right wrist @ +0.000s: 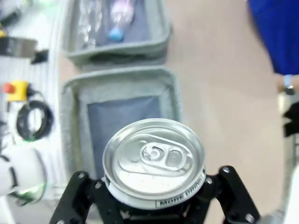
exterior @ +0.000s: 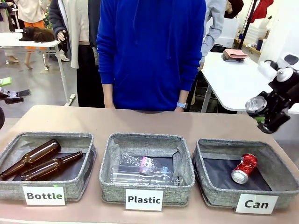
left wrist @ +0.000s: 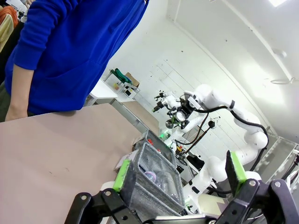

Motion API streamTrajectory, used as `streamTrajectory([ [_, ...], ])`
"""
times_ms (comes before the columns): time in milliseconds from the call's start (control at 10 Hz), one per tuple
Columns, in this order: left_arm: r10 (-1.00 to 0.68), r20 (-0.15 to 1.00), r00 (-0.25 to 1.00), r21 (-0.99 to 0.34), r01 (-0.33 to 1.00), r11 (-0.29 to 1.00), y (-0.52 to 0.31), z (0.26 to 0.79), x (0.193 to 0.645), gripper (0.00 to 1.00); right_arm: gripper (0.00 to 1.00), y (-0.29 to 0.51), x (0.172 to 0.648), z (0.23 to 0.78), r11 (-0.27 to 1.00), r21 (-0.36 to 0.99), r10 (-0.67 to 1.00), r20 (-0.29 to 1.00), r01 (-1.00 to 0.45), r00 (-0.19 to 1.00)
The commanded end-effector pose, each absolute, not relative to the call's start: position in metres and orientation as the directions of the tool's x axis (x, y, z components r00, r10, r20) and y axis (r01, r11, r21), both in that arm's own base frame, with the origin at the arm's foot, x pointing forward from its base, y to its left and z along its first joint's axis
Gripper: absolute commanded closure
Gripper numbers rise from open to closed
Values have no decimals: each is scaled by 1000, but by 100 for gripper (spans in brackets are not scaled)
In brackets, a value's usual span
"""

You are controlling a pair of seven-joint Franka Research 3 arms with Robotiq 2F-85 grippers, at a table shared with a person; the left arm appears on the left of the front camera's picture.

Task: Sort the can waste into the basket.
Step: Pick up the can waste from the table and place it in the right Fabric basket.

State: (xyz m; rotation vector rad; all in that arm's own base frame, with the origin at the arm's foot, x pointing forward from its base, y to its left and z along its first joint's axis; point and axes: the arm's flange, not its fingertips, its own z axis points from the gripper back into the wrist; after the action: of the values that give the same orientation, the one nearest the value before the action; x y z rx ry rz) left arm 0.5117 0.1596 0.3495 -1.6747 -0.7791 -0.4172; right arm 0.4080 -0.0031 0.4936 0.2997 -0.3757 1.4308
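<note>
My right gripper (right wrist: 154, 205) has its jaws clamped on a can (right wrist: 154, 161), silver top toward the wrist camera, held in the air above the basket (exterior: 280, 186) labelled "Can", where a red can (exterior: 244, 168) already lies. My left gripper (left wrist: 180, 179) hangs with jaws apart over the tabletop (exterior: 154, 123). Beside it sit baskets labelled "Plastic" (exterior: 117, 182) and "Bottle" (exterior: 74, 182), a person in blue (exterior: 149, 51) behind.

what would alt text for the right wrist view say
The right gripper holds a drink can, its silver top with pull tab facing the camera, above a grey fabric basket on the tan table. A second basket beyond holds clear plastic bottles.
</note>
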Motion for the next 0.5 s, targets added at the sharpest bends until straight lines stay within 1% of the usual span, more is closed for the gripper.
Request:
streamTrajectory([
  [0, 268, 640, 720, -727, 681, -90, 160, 354, 510, 0, 100, 30, 384, 490, 129, -5, 947, 296, -992, 121],
  [200, 268, 640, 720, -727, 681, -90, 160, 354, 510, 0, 100, 56, 359, 478, 131, 11, 973, 190, -991, 131],
  [400, 268, 640, 720, -727, 681, -90, 160, 354, 510, 0, 100, 64, 339, 470, 146, -6, 975, 167, -989, 143],
])
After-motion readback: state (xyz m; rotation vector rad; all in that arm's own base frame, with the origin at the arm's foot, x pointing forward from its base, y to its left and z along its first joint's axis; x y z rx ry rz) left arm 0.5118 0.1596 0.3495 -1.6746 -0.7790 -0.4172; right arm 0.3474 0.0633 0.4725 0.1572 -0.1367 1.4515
